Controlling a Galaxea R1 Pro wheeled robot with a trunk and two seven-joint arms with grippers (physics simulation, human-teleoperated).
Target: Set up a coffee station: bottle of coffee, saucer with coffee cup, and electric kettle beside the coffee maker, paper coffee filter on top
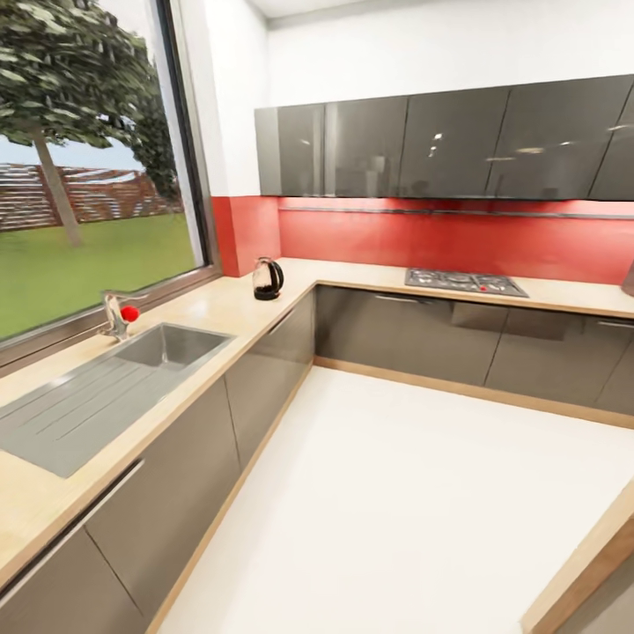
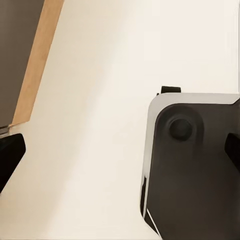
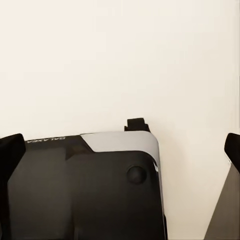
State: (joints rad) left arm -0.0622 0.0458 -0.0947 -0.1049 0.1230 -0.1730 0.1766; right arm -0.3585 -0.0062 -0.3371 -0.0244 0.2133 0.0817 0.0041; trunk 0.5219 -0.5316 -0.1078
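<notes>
The electric kettle (image 1: 268, 279), glass-bodied with a black base and handle, stands on the wooden countertop (image 1: 231, 304) at the corner by the red backsplash. My left gripper (image 2: 120, 152) hangs open over the white floor, its dark fingertips (image 2: 10, 156) wide apart with nothing between them. My right gripper (image 3: 120, 150) is also open and empty above the floor, beside the robot's black base (image 3: 80, 190). The coffee maker, bottle of coffee, filter, saucer and cup are out of view.
A steel sink (image 1: 172, 343) with a faucet (image 1: 114, 315) lies in the left counter under the window. A gas hob (image 1: 465, 282) sits in the back counter. Grey wall cabinets (image 1: 449, 145) hang above. White floor (image 1: 396, 502) opens ahead; another counter edge (image 1: 586, 563) is near right.
</notes>
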